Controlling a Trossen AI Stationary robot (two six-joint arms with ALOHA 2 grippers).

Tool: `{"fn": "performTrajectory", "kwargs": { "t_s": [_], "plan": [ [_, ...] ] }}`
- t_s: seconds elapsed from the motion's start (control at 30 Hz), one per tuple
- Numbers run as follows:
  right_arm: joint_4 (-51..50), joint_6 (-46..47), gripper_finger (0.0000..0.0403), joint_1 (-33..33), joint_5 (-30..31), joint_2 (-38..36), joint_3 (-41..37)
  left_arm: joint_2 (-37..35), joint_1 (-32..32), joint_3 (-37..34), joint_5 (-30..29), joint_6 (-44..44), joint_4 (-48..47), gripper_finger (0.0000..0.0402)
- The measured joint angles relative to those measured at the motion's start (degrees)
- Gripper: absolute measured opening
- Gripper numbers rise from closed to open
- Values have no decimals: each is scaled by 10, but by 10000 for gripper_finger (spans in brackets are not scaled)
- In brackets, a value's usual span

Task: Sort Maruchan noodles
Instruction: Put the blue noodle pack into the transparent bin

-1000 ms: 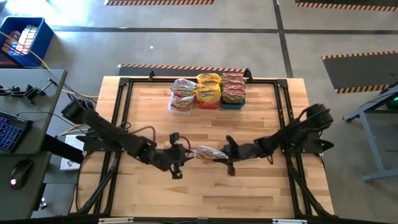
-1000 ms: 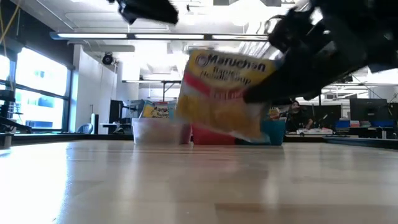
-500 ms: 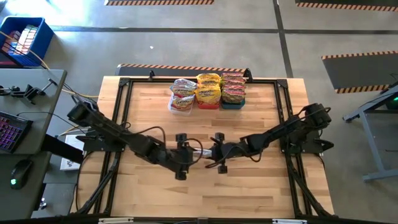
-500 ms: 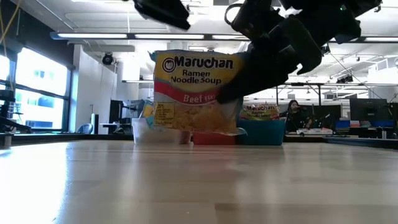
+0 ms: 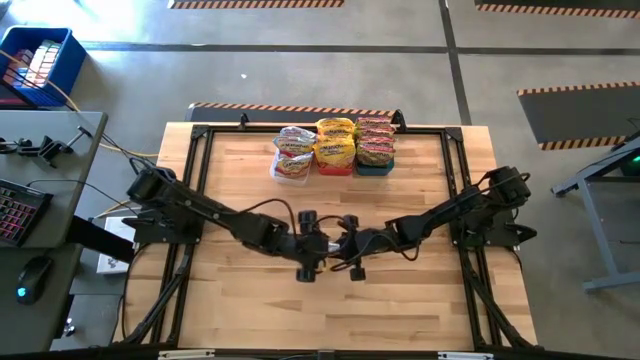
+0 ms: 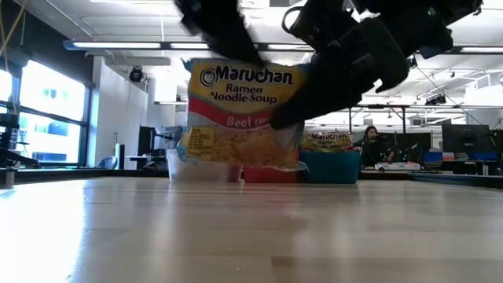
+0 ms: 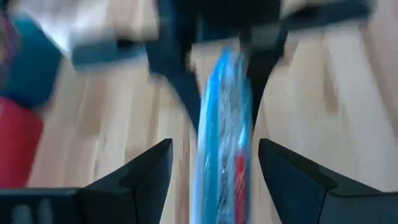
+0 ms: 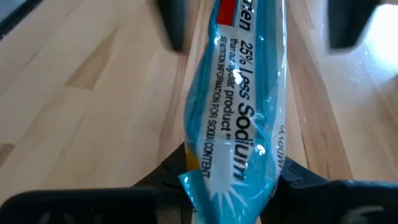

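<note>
The right hand [image 5: 340,243] pinches a Maruchan packet [image 6: 240,115] by one edge and holds it upright above the middle of the wooden surface [image 5: 250,300]; the left hand [image 5: 318,245] faces it with fingers [image 7: 146,171] spread wide on either side of the packet's other edge, not gripping; at the surface's far edge stand three bins [image 5: 333,150] heaped with more packets.

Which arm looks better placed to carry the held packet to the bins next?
Probably the right. The right gripper is clamped on the noodle packet, held upright above the table, while the left gripper stands open around the packet's edge without gripping.
</note>
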Motion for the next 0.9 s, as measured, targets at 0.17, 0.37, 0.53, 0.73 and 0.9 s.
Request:
{"fn": "performTrajectory", "kwargs": {
  "t_s": [0.17, 0.37, 0.53, 0.73, 0.9],
  "plan": [
    [5, -4, 96, 0, -1, 0, 0, 9, 17, 4, 53, -4, -24, 230],
    [8, -4, 96, 0, -1, 0, 0, 12, 22, 4, 84, -3, -29, 213],
    [12, -7, 96, 0, -1, 0, 0, 13, 22, 4, 90, 10, -37, 163],
    [12, -15, 120, 3, 13, 0, 0, 12, 22, 4, 81, 38, -43, 87],
    [12, -18, 159, 13, 61, -1, 0, -11, 23, 3, 33, 56, -89, 74]
  ]
}}
